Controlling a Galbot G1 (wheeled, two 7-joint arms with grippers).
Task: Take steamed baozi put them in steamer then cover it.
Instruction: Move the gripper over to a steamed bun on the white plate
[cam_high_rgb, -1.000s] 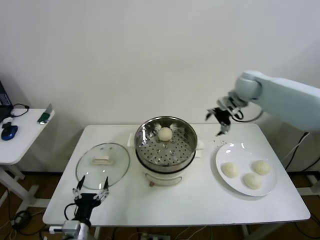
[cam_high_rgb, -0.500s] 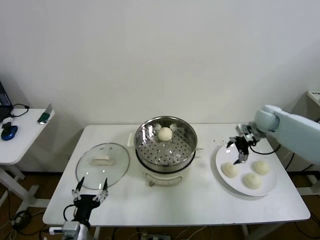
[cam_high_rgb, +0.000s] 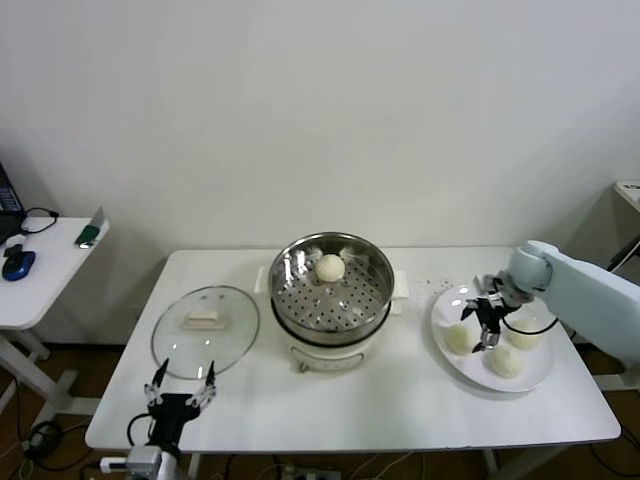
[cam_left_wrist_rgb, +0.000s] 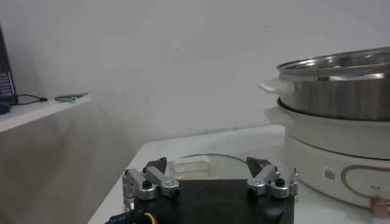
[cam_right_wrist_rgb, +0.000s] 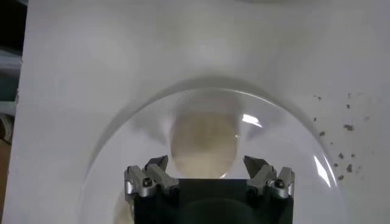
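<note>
The steel steamer (cam_high_rgb: 331, 296) stands at the table's middle with one baozi (cam_high_rgb: 330, 267) on its perforated tray. Three baozi lie on the white plate (cam_high_rgb: 445, 312) to the right: one on the left (cam_high_rgb: 457, 339), one in front (cam_high_rgb: 505, 361), one on the right (cam_high_rgb: 525, 336). My right gripper (cam_high_rgb: 483, 322) is open, low over the plate and straddling the left bun (cam_right_wrist_rgb: 204, 144). The glass cover (cam_high_rgb: 205, 329) lies flat on the table left of the steamer. My left gripper (cam_high_rgb: 181, 388) is open and empty near the front edge, just before the cover (cam_left_wrist_rgb: 198, 166).
A small side table (cam_high_rgb: 40, 270) with a dark mouse and a cable stands at the far left. Crumbs (cam_high_rgb: 432, 285) speckle the table behind the plate. The steamer's white base (cam_left_wrist_rgb: 332, 161) rises well to the right of my left gripper.
My right gripper has swung from high beside the steamer down onto the plate, and now sits over the left bun. The left arm has barely moved.
</note>
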